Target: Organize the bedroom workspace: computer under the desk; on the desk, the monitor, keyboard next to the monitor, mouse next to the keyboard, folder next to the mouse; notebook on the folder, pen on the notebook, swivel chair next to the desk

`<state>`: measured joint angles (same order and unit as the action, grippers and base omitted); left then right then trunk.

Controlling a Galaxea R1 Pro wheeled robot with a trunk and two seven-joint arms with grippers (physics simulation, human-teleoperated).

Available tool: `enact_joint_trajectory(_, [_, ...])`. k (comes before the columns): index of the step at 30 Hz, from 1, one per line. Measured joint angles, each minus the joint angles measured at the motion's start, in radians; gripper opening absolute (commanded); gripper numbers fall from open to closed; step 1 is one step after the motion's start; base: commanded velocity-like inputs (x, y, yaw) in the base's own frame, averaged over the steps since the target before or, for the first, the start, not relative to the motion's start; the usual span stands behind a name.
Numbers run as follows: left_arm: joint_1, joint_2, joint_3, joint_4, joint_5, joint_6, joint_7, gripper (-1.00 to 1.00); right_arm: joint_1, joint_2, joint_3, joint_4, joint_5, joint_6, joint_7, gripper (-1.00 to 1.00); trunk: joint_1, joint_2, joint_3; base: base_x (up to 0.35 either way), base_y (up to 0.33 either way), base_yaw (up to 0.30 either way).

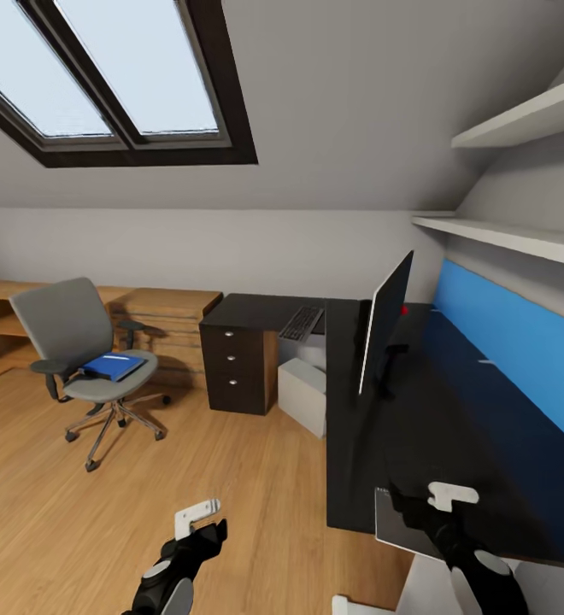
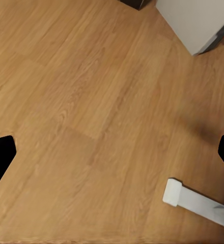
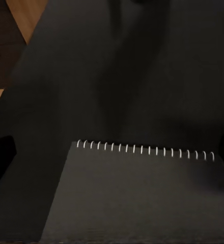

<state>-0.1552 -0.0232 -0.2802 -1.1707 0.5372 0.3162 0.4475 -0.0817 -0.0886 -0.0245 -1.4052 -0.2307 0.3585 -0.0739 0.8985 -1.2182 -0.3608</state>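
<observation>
A grey swivel chair (image 1: 77,342) stands on the wood floor at the left, apart from the desk, with a blue folder (image 1: 111,366) on its seat. The black desk (image 1: 453,427) runs along the right wall. On it the monitor (image 1: 384,320) stands edge-on. The keyboard (image 1: 301,323) lies at the desk's far end. A white computer (image 1: 303,395) sits under the desk. A dark spiral notebook (image 3: 137,198) lies flat at the desk's near corner (image 1: 393,530). My right gripper (image 1: 419,504) hovers open over it. My left gripper (image 1: 201,523) hangs open above bare floor.
A dark drawer unit (image 1: 239,367) stands beside the computer. Low wooden shelving (image 1: 162,307) lines the far wall behind the chair. White shelves (image 1: 504,235) and a blue panel (image 1: 521,350) sit above the desk. A white bar (image 2: 193,201) lies on the floor near my left gripper.
</observation>
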Motion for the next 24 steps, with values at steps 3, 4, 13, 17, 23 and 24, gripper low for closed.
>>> enact_joint_trajectory(3, [0.0,0.0,0.0,0.052,0.0,-0.001,-0.001,1.0,0.03,0.0,-0.004,-0.002,-0.001,0.0,0.0,1.0,-0.012,0.021,0.009,0.0,0.0,0.0])
enact_joint_trajectory(4, [0.0,0.001,0.001,0.062,0.0,-0.002,-0.001,1.0,0.037,0.0,-0.005,-0.002,-0.002,-0.001,0.0,1.0,-0.015,0.028,0.013,0.0,0.0,0.0])
enact_joint_trajectory(13, [0.0,0.004,0.002,0.201,-0.003,-0.023,-0.003,1.0,0.095,0.004,-0.007,-0.001,-0.015,-0.017,0.0,1.0,-0.019,0.035,0.016,-0.001,0.0,0.0])
enact_joint_trajectory(17, [0.0,0.003,0.001,0.315,-0.006,-0.158,-0.005,1.0,0.115,0.013,-0.007,-0.004,-0.021,-0.025,0.0,1.0,-0.019,0.035,0.016,-0.117,0.0,0.0])
enact_joint_trajectory(23, [-0.001,0.004,0.001,0.373,-0.008,-0.303,-0.008,1.0,0.125,0.023,-0.008,0.0,-0.024,-0.088,-0.001,1.0,-0.019,0.035,0.016,-0.292,0.0,0.0])
enact_joint_trajectory(24, [-0.001,0.004,0.001,0.375,-0.008,-0.309,-0.008,1.0,0.126,0.023,-0.008,0.001,-0.024,-0.101,-0.001,1.0,-0.019,0.035,0.016,-0.32,0.0,0.0])
